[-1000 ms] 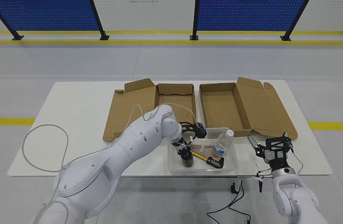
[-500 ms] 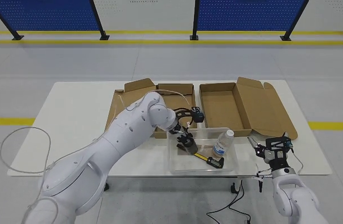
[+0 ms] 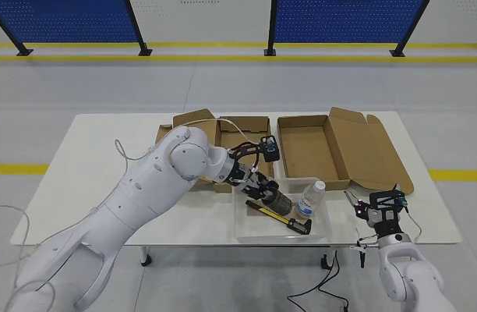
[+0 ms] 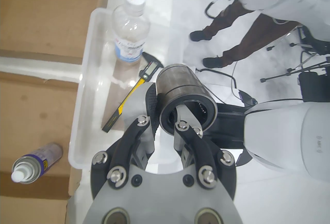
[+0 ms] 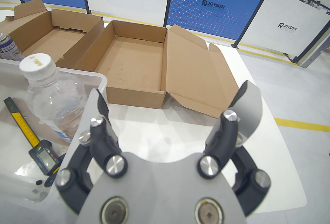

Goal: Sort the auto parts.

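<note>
metal cylinder (image 4: 183, 96) is being held by the left gripper (image 4: 166, 110), 1 finger inside its bore and 1 outside on the wall, its long axis pointing away from the jaws. in the top view it is being held over the clear tray (image 3: 246, 228) at frame centre. the left box (image 3: 242, 139), just above and left, is being judged the nearer. the right gripper (image 5: 172, 100) is being kept wide and empty at lower right.

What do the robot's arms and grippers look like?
The left arm and right arm are rounded white shells; a pale cable loops off the left. The left gripper and right gripper have silver bases, black links with shiny bolts, grey fingers, ribbed black pads.
</note>
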Tool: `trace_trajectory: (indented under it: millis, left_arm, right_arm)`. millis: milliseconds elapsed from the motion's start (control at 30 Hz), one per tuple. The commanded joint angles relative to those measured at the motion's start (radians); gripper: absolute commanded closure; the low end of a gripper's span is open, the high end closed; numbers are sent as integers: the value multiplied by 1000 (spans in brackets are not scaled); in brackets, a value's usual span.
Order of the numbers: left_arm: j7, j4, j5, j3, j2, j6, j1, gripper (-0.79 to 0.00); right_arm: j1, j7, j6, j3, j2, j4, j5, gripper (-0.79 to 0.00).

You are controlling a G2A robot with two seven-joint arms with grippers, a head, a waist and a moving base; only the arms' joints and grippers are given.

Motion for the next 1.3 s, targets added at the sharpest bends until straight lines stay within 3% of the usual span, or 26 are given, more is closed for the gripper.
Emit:
trace_trajectory:
  millis: [0,167,300,633,933,1267]
  left_arm:
    - [17,-49,-57,3,31,-17,7,0]
    - [39,-117,-116,53,95,-38,-6,0]
    - [58,-117,-146,103,131,-57,-32,0]
    - [73,-59,-172,183,168,-73,-102,0]
    - [149,18,-77,166,138,-22,-137,0]
    - [247,134,54,202,54,51,-189,0]
  right_arm:
    - [0,0,0,0,0,0,0,-785]
    - [0,0,0,0,0,0,0,-785]
    - [0,0,0,0,0,0,0,-785]
    - [0,0,0,0,0,0,0,-785]
    - [0,0,0,0,0,0,0,-785]
    - [0,0,0,0,0,0,0,-785]
